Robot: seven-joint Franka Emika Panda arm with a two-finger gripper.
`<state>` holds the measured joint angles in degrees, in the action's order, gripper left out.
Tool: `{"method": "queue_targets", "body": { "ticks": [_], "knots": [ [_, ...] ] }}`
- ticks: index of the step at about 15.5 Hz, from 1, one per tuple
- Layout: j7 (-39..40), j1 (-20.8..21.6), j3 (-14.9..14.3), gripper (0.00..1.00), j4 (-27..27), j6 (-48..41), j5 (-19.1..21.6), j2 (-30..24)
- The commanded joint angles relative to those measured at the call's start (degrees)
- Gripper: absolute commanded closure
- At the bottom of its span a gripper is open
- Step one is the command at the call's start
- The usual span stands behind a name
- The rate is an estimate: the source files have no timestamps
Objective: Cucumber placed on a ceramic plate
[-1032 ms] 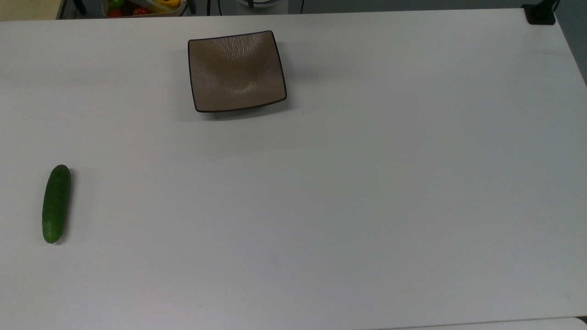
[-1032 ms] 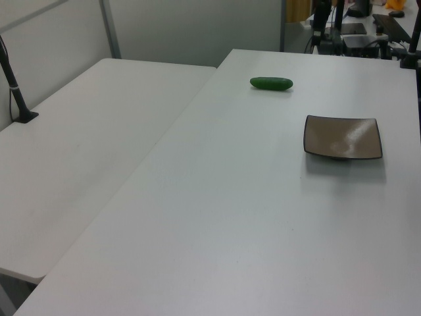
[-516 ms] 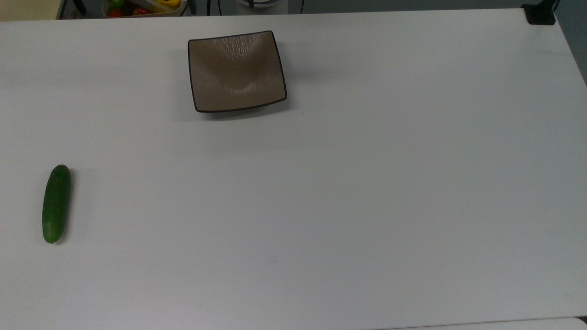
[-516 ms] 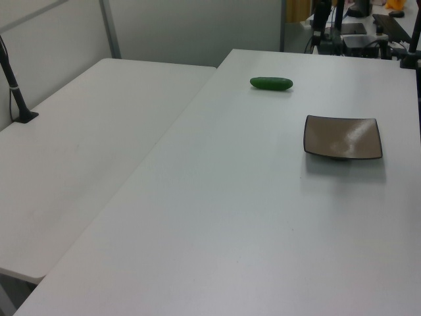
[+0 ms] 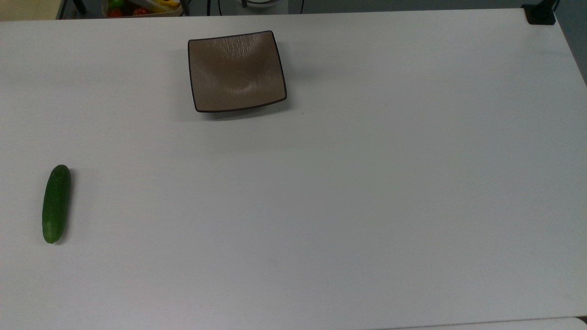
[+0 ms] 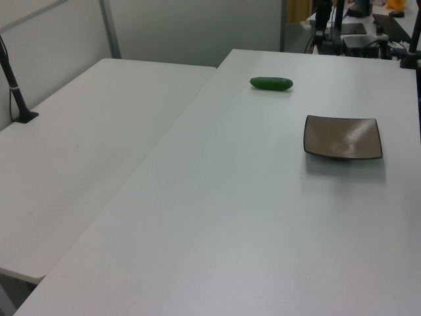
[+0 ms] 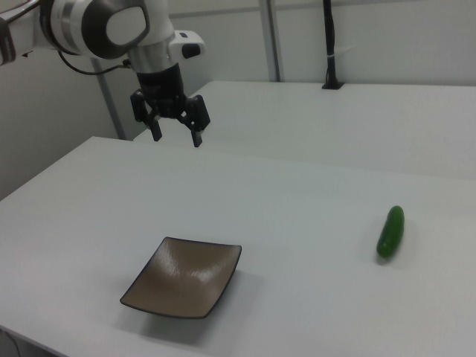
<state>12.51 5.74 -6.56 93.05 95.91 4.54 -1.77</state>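
Cucumber flat on table, lengthwise up-down in top view

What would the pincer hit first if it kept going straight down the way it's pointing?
Probably bare table. The open pincer points downward, apparently beyond the ceramic plate and far from the cucumber, though depth is unclear.

- I see open table all around the cucumber, nothing beside it.
- The plate sits well apart.
- My gripper hangs wide open, high above the table.
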Motion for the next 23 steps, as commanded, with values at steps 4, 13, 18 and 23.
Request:
{"method": "queue_targets", "body": {
  "ticks": [4, 13, 18, 23],
  "knots": [
    [3.5, -4.1, -1.0, 0.0, 0.5, 12.8, -1.2, 3.3],
    [3.2, -11.6, -2.0, 0.0, -1.7, 34.9, -0.9, 15.1],
    [3.0, -15.9, -2.1, 0.0, -3.9, 47.6, -0.6, 23.5],
    [3.1, -18.7, -2.1, 0.0, -11.1, 48.2, -0.5, 32.7]
  ]
}}
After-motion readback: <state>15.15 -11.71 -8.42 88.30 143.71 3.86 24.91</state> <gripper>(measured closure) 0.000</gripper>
